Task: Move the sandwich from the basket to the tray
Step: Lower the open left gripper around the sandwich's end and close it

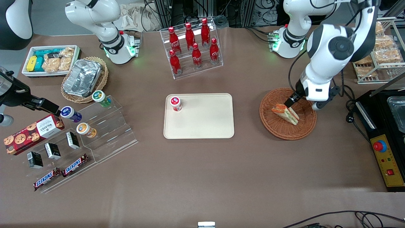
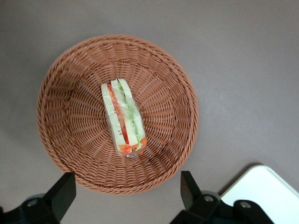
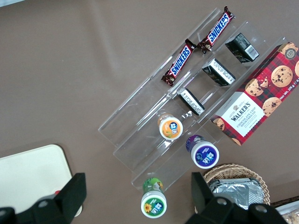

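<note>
Overhead, spread-fingered gripper (image 2: 126, 193); triangular sandwich (image 2: 123, 117), woven basket (image 2: 56, 135).

Bright, even overhead light; soft shadows, foil container (image 1: 83, 77) glinting; wrist view's gripper (image 2: 127, 196) perhaps slightly blurred.

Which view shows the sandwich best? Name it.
The left wrist view: the sandwich lies unobstructed in the basket, filling layers visible, with the open claw above it. The front view shows it smaller, beside the claw. The right wrist view misses it.
</note>
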Action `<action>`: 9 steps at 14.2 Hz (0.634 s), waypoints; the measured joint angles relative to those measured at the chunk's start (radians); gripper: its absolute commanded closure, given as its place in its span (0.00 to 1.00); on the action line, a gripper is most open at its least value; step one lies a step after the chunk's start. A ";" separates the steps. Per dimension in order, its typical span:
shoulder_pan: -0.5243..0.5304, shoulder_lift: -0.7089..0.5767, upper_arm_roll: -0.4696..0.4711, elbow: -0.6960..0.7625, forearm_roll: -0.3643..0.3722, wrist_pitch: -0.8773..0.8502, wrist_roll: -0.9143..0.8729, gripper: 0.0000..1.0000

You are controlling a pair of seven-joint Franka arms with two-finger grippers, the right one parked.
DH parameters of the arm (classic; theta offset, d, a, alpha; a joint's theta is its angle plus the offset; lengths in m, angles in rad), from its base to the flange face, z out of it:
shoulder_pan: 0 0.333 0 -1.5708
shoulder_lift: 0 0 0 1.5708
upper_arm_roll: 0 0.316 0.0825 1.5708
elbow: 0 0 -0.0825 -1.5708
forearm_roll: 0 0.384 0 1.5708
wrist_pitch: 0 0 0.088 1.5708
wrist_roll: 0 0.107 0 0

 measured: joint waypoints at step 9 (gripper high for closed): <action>-0.006 0.088 0.001 -0.112 0.096 0.165 -0.139 0.01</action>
